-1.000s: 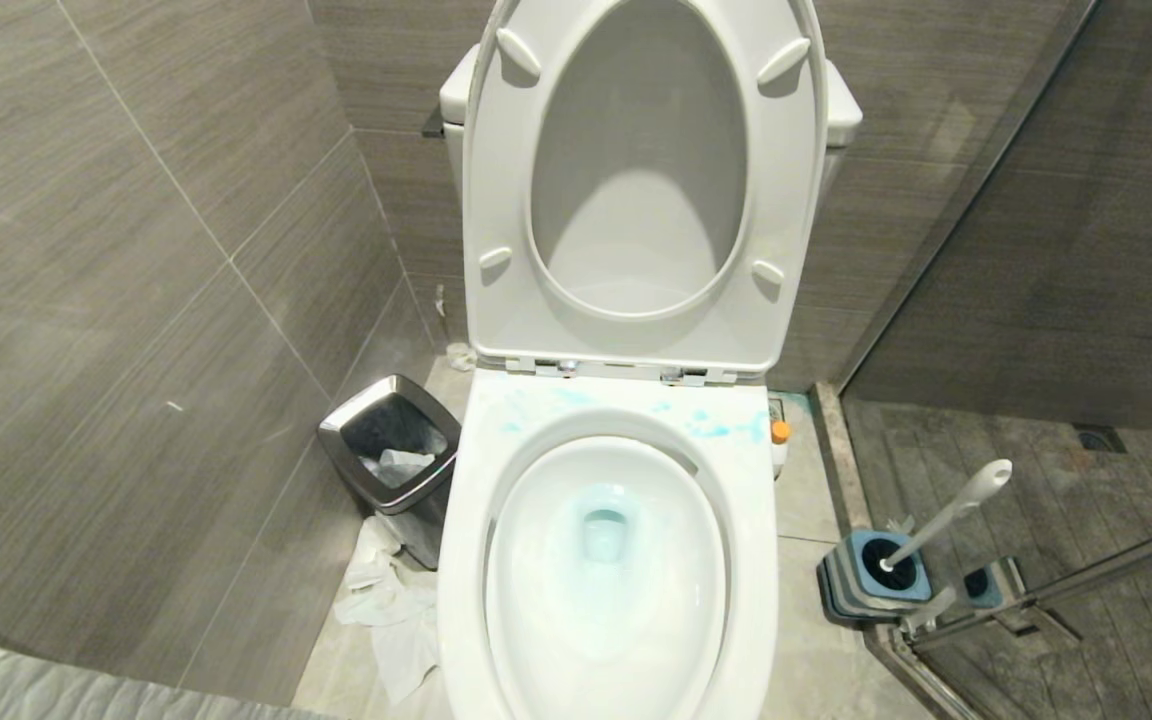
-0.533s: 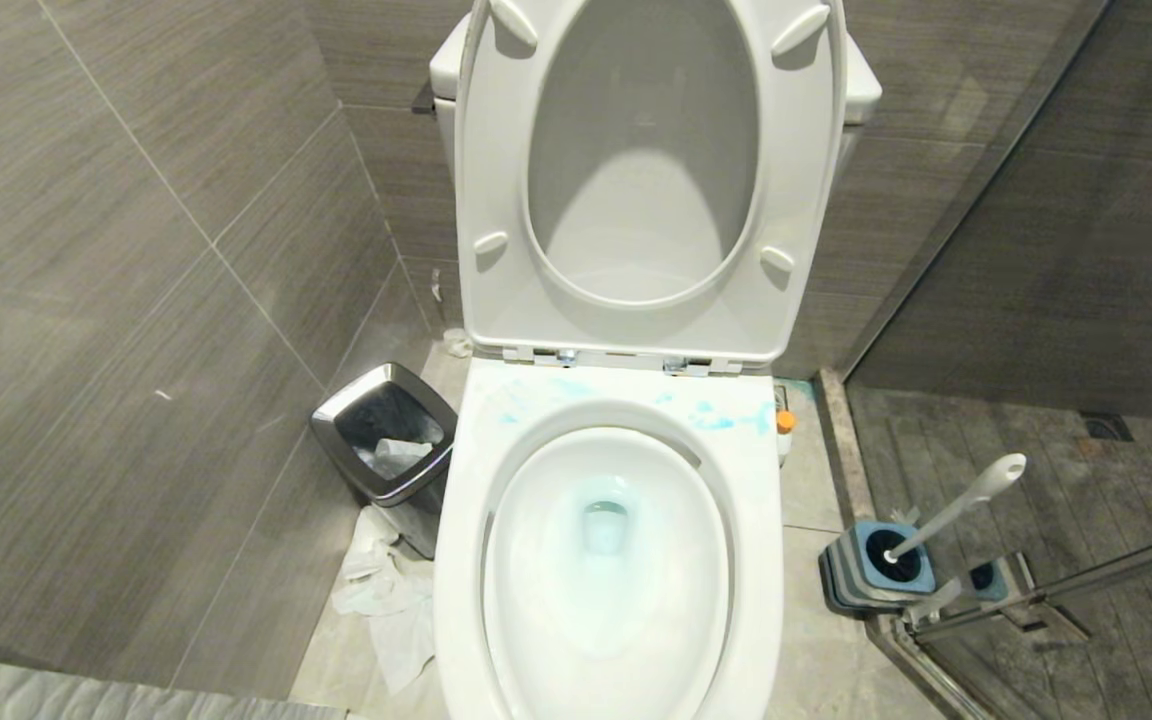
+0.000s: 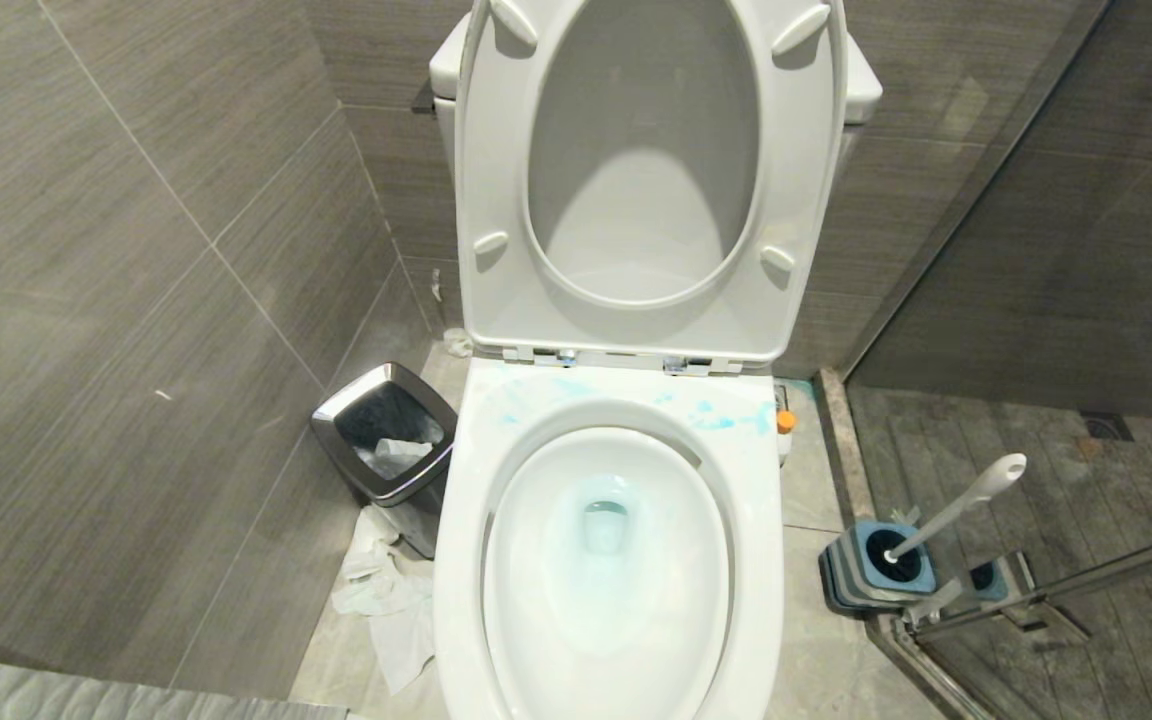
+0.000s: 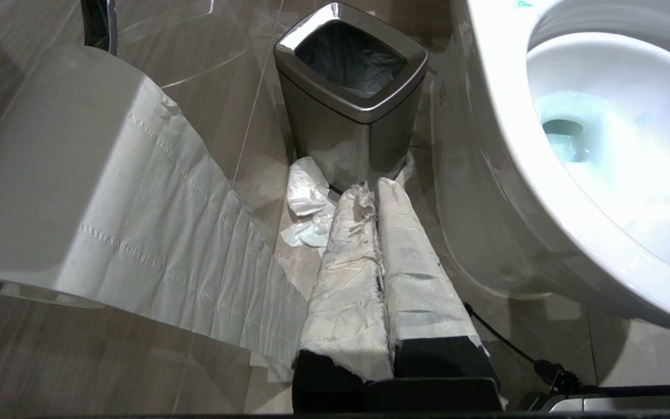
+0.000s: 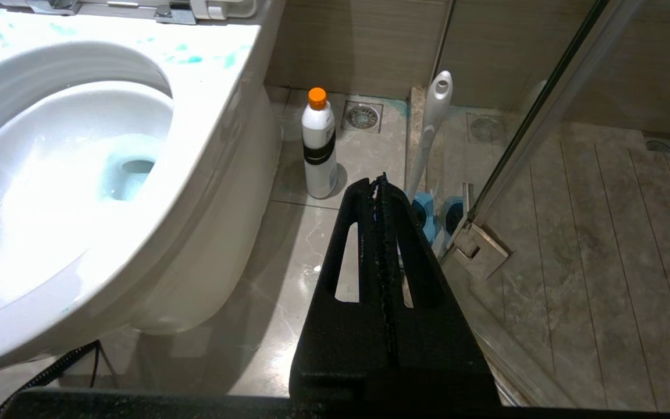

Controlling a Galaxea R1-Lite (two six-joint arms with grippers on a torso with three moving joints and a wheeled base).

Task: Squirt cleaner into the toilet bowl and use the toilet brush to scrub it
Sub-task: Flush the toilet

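Note:
The white toilet bowl (image 3: 458,560) stands in the middle of the head view, seat and lid raised. Turquoise cleaner is smeared on the back of the rim (image 3: 726,420) and tints the water (image 3: 604,522). To the right, the toilet brush (image 3: 956,505) leans in its blue-and-grey holder (image 3: 851,585); the right wrist view shows its white handle (image 5: 431,125). Neither arm shows in the head view. My left gripper (image 4: 374,189), with paper-wrapped fingers, is shut and empty beside the bowl's left side. My right gripper (image 5: 378,180) is shut and empty, well short of the holder.
A white bottle with an orange cap (image 5: 319,145) stands on the floor between bowl and brush. A steel bin (image 3: 386,440) and crumpled tissue (image 3: 386,600) lie left of the bowl. A toilet roll (image 4: 50,174) hangs near my left gripper. A glass shower door with its hinge (image 5: 477,250) borders the right.
The whole head view shifted a little a second ago, so the camera moved; it has held still since. Nothing in the scene itself has moved.

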